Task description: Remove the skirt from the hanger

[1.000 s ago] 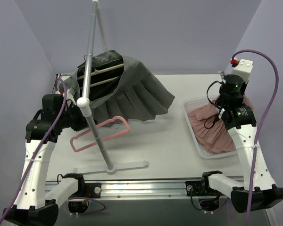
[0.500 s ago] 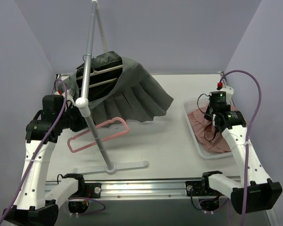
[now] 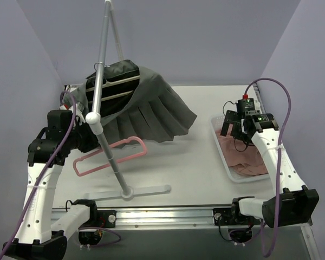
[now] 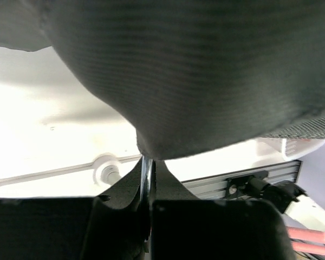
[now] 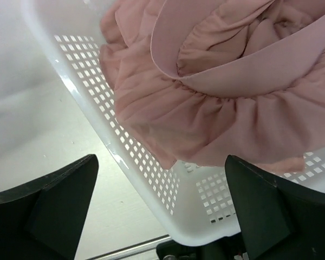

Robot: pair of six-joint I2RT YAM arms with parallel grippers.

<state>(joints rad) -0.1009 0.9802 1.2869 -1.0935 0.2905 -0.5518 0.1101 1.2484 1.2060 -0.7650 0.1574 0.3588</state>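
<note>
A pink skirt (image 3: pixel 245 156) (image 5: pixel 216 81) lies bunched in the white basket (image 3: pixel 219 142) (image 5: pixel 92 103) at the right. My right gripper (image 3: pixel 232 125) (image 5: pixel 162 187) hovers open over the basket's near-left corner, holding nothing. A bare pink hanger (image 3: pixel 111 154) (image 4: pixel 314 236) hangs in the air at the left. My left gripper (image 3: pixel 89 138) (image 4: pixel 147 162) is shut on its thin dark hook. A grey pleated skirt (image 3: pixel 151 111) (image 4: pixel 195 70) hangs from the rack, just above the left fingers.
The clothes rack's slanted silver pole (image 3: pixel 100 92) crosses in front of my left arm. Its foot (image 3: pixel 131 190) rests near the table's front edge. The basket stands by the right edge of the table.
My right gripper has opened and let the pink skirt drop into the basket, then swung toward the basket's left side. The left arm drew the pink hanger slightly left.
</note>
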